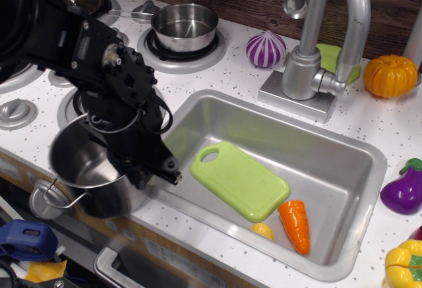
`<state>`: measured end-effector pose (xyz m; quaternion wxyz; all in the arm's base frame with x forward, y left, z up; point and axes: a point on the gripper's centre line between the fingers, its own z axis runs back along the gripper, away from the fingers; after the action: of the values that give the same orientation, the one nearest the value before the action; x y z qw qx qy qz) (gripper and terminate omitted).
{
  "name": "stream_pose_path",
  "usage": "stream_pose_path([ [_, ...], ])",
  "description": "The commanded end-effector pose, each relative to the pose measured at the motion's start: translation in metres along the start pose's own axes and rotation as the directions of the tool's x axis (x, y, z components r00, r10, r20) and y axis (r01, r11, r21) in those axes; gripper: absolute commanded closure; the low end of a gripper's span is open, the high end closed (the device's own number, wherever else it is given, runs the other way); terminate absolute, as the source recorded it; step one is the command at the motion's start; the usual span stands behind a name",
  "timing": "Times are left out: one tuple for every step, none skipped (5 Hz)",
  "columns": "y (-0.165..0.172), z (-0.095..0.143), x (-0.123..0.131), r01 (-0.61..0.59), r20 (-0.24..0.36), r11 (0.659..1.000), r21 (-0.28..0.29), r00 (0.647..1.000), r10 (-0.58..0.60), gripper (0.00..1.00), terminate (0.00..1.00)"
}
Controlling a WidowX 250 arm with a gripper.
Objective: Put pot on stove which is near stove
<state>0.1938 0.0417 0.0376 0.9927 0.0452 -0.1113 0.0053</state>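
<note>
The large shiny pot (89,172) is at the front left, over the counter's front edge, beside the sink, and slightly blurred. Its wire loop handle (62,202) points to the front left. My black gripper (140,171) reaches down over the pot's right rim and looks shut on that rim, with one finger inside and one outside. The stove (39,93) is the white speckled cooktop behind and left of the pot. My arm hides most of its near burner (68,107).
A smaller steel pot (184,26) sits on the back burner. The steel sink (343,163) holds a green cutting board (241,180), a carrot (295,225) and a small orange piece (262,230). The faucet (330,37), onion (266,49), pumpkin (390,75) and eggplant (403,189) stand around it.
</note>
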Motion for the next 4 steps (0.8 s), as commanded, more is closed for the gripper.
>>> stream_pose_path([
  [0.014,0.032,0.022,0.069,0.058,0.988,0.139,0.995,-0.078,1.0,0.0],
  [0.026,0.045,0.034,0.134,0.061,0.972,0.19,0.987,-0.148,1.0,0.0],
  [0.047,0.034,0.045,0.208,0.083,0.971,0.119,0.972,-0.218,1.0,0.0],
  [0.063,0.019,0.053,0.288,0.131,0.954,0.081,0.946,-0.297,1.0,0.0],
])
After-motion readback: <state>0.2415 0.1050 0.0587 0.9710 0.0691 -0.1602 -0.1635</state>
